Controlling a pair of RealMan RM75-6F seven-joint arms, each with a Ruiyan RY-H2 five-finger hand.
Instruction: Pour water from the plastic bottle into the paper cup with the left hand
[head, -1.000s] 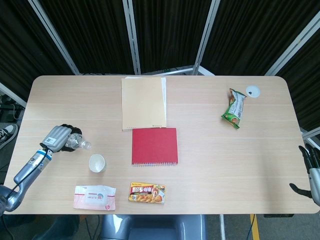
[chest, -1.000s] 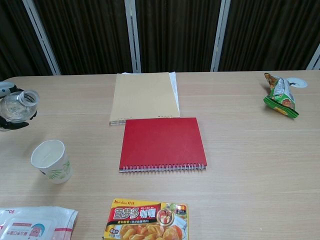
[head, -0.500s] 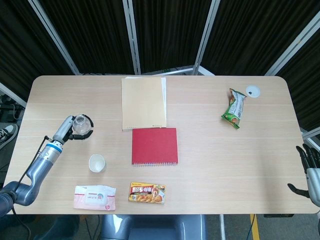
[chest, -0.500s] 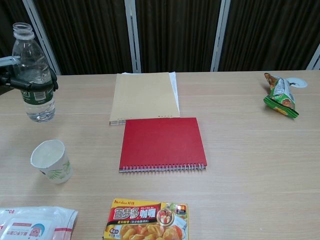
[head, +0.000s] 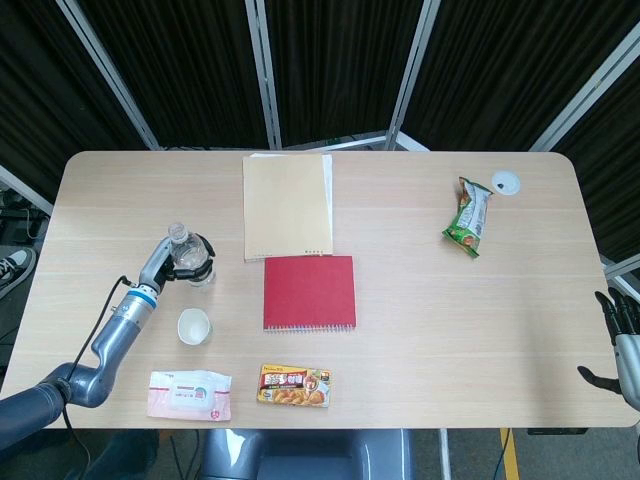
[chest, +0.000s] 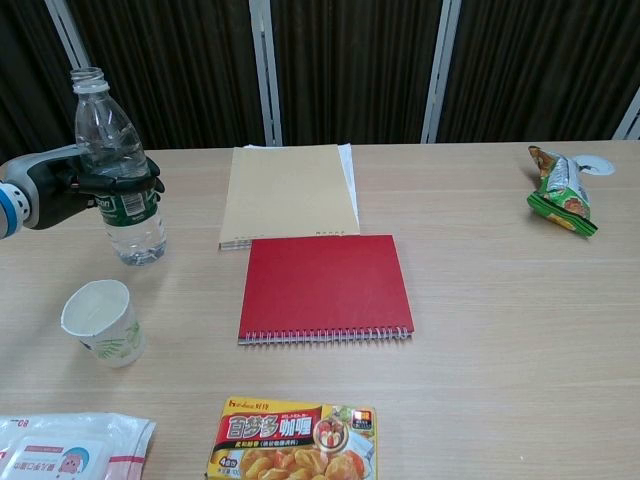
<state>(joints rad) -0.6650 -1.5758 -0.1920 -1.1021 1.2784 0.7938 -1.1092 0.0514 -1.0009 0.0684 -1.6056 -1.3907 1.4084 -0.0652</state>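
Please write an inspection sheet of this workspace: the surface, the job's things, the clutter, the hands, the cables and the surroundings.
Surface: light wooden table, bare patches look clean.
Job's things: clear plastic bottle upright, uncapped; white paper cup upright in front of it, apart.
Clutter: red spiral notebook, beige pad, yellow curry box, pink wipes pack, green snack bag, white round disc.
Hands: left hand grips the bottle; right hand off the table's right edge, holding nothing.
Cables: thin cable along the left arm.
Surroundings: dark curtains with pale poles.
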